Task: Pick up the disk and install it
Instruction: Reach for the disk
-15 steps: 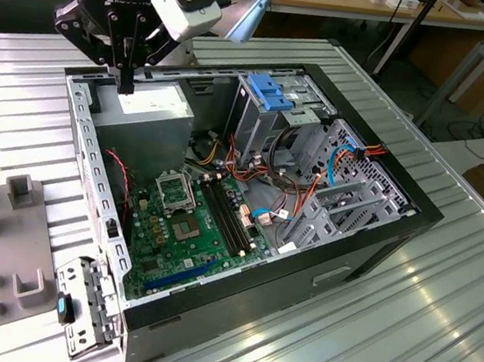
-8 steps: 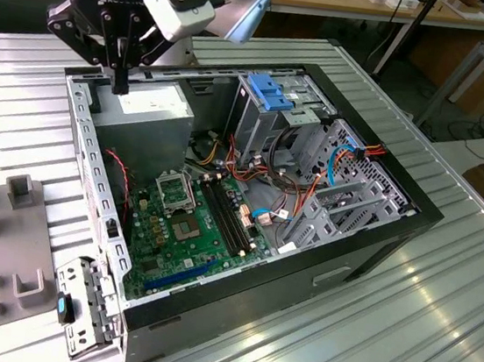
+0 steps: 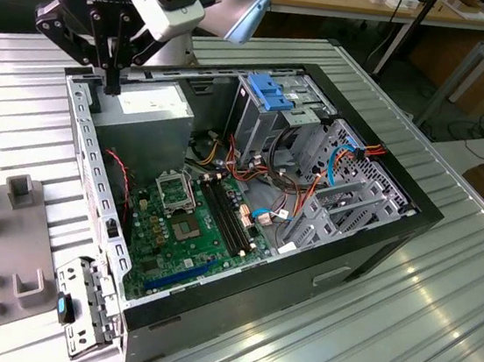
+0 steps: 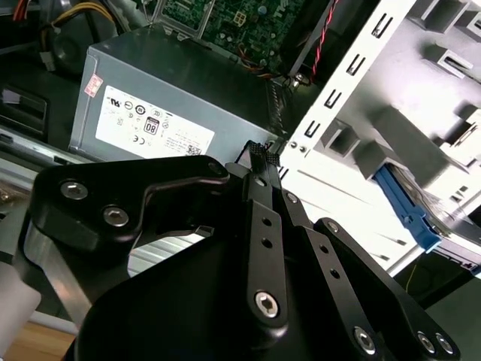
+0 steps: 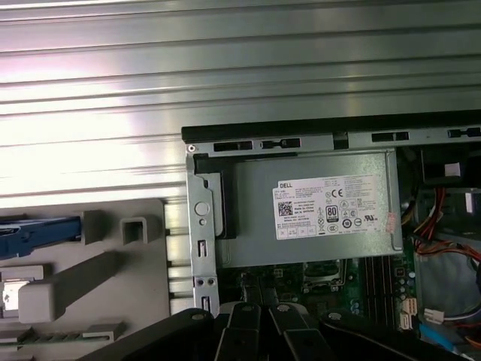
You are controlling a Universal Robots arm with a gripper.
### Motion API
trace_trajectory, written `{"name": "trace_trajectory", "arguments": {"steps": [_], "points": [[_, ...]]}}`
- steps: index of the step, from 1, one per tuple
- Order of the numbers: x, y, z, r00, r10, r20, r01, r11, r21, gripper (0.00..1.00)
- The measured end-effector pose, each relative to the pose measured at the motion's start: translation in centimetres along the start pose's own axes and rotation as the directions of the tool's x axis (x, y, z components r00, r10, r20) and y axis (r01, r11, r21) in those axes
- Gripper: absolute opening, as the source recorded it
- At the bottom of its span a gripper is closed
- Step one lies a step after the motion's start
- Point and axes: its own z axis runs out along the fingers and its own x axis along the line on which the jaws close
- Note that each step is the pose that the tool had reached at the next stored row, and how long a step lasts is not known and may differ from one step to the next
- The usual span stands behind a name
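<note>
**Figure.** Gripper position relative to the disk.

My gripper (image 3: 110, 82) hung above the power supply (image 3: 149, 106) in one corner of the open case (image 3: 367, 241). My fingers (image 4: 261, 197) were drawn narrow and pointed down, with nothing held between them.

The disk (image 5: 36, 229) lay outside the case on the grey fixture (image 5: 143, 301). The fixture stood on the ribbed table (image 3: 441, 285), just beside the case's perforated side wall (image 5: 201, 226).

That wall stood between my fingers and the disk. From my tips the disk lay across it, on the side toward the exterior view's left, and well apart from them.

The blue rail (image 4: 406, 207) was the plainest part of the disk, and the body beside it was hard to make out. Going by the rail, the long axis probably ran crosswise to the side wall, with one end aimed at the case. The disk appeared to stand on edge between the fixture's raised blocks.

I judged the pick not yet begun: my tips were over the power supply, not over the fixture.
</note>
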Motion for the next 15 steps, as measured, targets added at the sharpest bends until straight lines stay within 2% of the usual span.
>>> {"name": "trace_trajectory", "arguments": {"steps": [9,15], "points": [[0.77,-0.06,-0.02,1.0,0.0,0.0,0.0,1.0,0.0,0.11],[1.01,-0.07,-0.03,1.0,0.0,0.0001,0.0,1.0,0.0,0.11]]}}
